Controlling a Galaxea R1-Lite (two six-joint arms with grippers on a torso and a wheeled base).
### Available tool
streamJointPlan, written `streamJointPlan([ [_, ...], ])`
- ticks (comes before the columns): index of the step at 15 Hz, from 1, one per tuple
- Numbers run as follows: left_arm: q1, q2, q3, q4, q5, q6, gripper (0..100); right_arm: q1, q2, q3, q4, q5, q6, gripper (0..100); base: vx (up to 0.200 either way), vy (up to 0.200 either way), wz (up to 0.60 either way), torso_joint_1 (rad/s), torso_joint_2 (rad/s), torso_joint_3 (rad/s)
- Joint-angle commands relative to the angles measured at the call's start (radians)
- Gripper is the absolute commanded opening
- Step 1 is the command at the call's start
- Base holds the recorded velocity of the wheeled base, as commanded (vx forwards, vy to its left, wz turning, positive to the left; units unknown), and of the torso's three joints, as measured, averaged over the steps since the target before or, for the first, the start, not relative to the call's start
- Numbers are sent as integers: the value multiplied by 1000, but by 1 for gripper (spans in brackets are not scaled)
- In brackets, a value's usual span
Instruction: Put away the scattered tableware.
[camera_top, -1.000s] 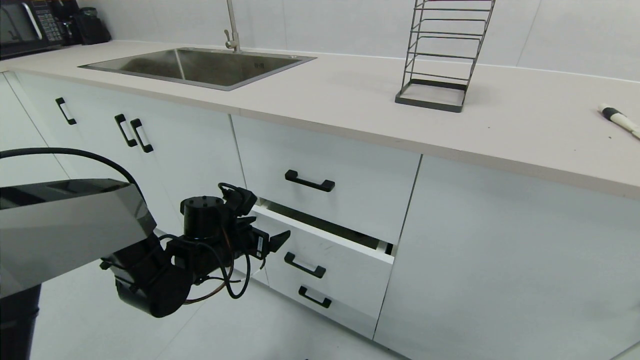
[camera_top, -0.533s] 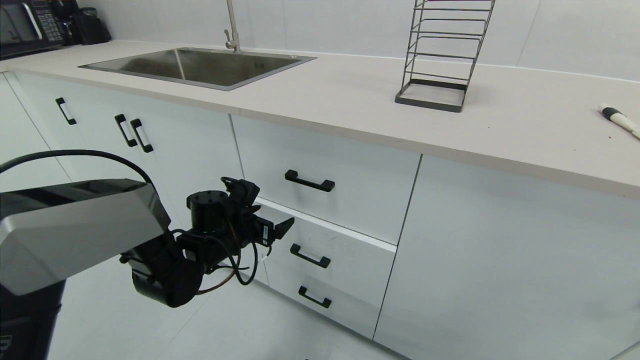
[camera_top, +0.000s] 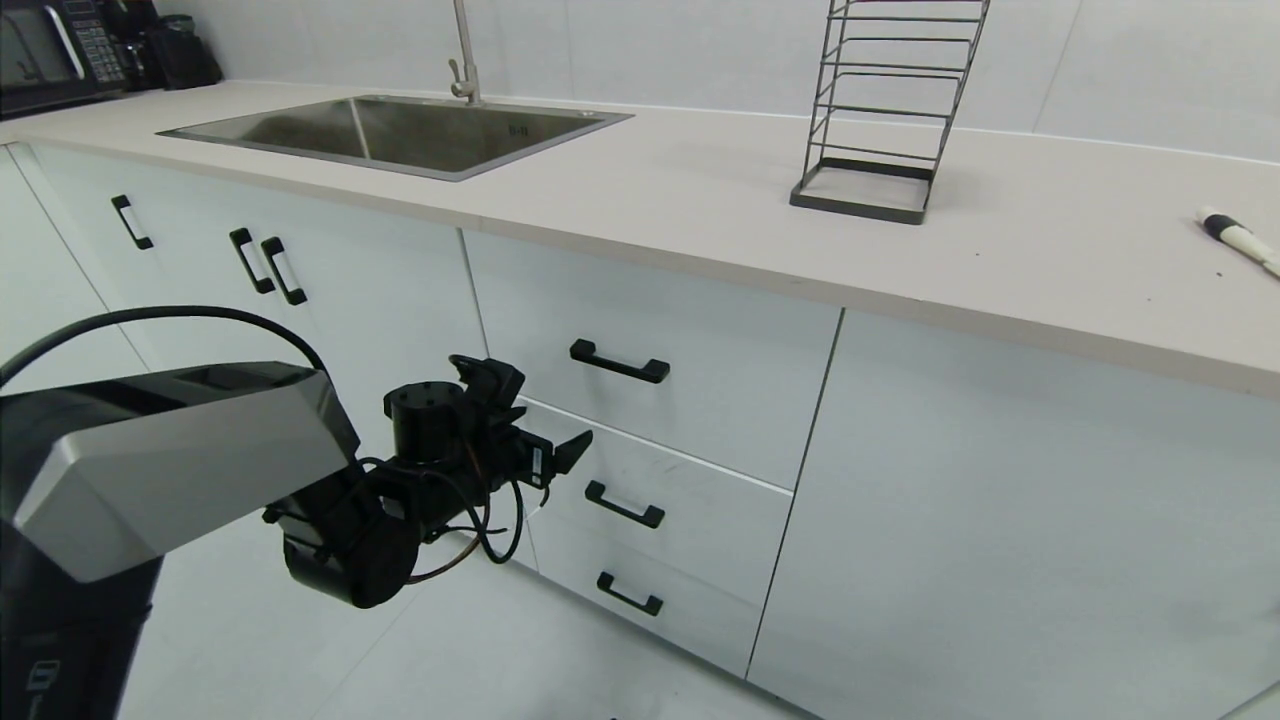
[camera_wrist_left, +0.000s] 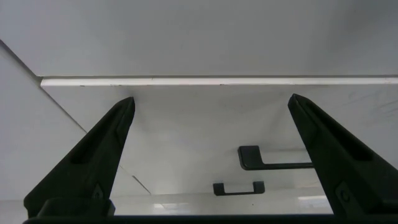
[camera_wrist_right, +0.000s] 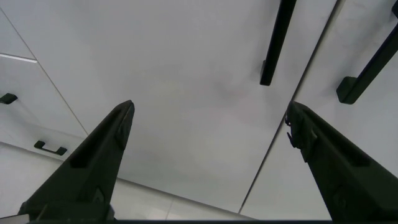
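One slim white, black-banded utensil (camera_top: 1238, 238), head view, far right on the pale surface (camera_top: 650, 190) (probably light, stiff, slippery; pinch mid-handle). Left wrist: left end effector (camera_wrist_left: 211, 106) spread, facing white drawer front (camera_wrist_left: 205, 140). Right wrist: right end effector (camera_wrist_right: 210, 112) spread too.

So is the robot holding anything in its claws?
No, nothing. The left claw is open and empty in front of the middle drawer, and the right claw is open and empty too.
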Motion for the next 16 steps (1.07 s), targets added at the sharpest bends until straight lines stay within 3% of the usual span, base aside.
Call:
streamJointPlan([
  [1, -14, -7, 70, -58, 3, -17, 100, 0, 2, 0, 0, 0, 0, 100, 0, 0, 0, 0, 0, 0],
  [4, -51, -88, 229, -197, 6, -43, 100, 0, 2, 0, 0, 0, 0, 100, 0, 0, 0, 0, 0, 0],
  [10, -43, -560, 579, -193, 6, -42, 100, 0, 2, 0, 0, 0, 0, 100, 0, 0, 0, 0, 0, 0],
  [11, -42, -725, 679, -174, 6, -37, 100, 0, 2, 0, 0, 0, 0, 100, 0, 0, 0, 0, 0, 0],
  [13, -29, -915, 769, -138, 6, -34, 100, 0, 2, 0, 0, 0, 0, 100, 0, 0, 0, 0, 0, 0],
  [15, 47, -1133, 817, -56, 8, -33, 100, 0, 2, 0, 0, 0, 0, 100, 0, 0, 0, 0, 0, 0],
  [16, 125, -1295, 817, 22, 6, -45, 100, 0, 2, 0, 0, 0, 0, 100, 0, 0, 0, 0, 0, 0],
])
